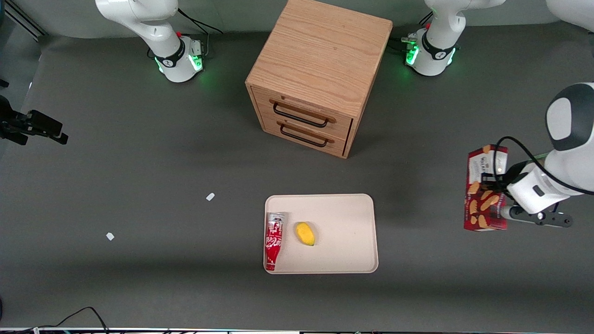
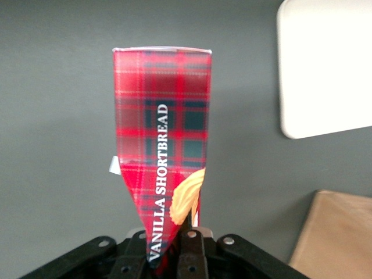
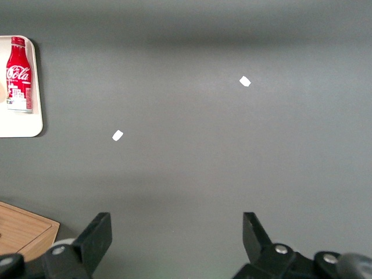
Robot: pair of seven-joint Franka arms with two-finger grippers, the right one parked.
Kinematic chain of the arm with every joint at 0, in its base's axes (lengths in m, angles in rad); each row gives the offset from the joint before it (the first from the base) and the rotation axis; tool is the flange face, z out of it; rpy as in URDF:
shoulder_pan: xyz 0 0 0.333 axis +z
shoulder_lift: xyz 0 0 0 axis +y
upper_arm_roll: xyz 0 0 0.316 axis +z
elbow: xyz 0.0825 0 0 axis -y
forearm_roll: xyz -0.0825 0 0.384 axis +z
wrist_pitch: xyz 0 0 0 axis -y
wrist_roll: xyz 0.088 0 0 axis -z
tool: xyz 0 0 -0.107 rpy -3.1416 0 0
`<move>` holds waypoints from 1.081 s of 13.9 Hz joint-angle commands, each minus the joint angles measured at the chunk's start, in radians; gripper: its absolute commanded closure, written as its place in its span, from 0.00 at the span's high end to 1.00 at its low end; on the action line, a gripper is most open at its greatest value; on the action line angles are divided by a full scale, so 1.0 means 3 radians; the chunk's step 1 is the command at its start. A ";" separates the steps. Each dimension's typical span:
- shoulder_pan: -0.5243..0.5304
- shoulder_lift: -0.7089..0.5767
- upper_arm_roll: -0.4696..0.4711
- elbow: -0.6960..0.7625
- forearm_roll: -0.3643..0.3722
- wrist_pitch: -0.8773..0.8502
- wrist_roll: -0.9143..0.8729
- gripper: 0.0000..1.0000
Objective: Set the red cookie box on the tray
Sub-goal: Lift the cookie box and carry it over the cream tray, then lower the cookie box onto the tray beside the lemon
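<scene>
Clenched on one slim dark-red tartan cardboard cookie box [image 1: 485, 188], the claw [image 1: 495, 185] is held above the desk [image 1: 139, 185], at three o'clock from one flat beige rectangular tray [image 1: 343, 218].

gripper [image 2: 168, 256] fingertips: edge-cut | red cookie box [image 2: 163, 145] base: hidden

Surface: dark grey matte table covering [image 1: 139, 162], evenly lit w/ soft shadow bands. Furniture: light oak wooden cabinet [image 1: 320, 60], 2 drawers w/ black loop handles, stood at mid-table, fronts turned approx. toward the front camera. Debris: 2 small white paper scraps [image 1: 210, 196] [image 1: 110, 236] lay well apart toward the parked arm's end. Thin black cable [image 1: 79, 315] looped at the nearest edge.
</scene>
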 commanded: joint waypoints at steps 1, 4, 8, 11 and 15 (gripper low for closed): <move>-0.0245 0.0546 -0.0198 0.0824 -0.0014 -0.0256 -0.0936 0.00; -0.0557 0.0971 -0.0353 0.1077 0.0123 0.0045 -0.1475 0.00; -0.0843 0.1390 -0.0368 0.1046 0.0532 0.0531 -0.1660 0.00; -0.0915 0.1585 -0.0358 0.0990 0.0615 0.0940 -0.1666 0.00; -0.0941 0.1779 -0.0343 0.0980 0.0702 0.1212 -0.1666 0.00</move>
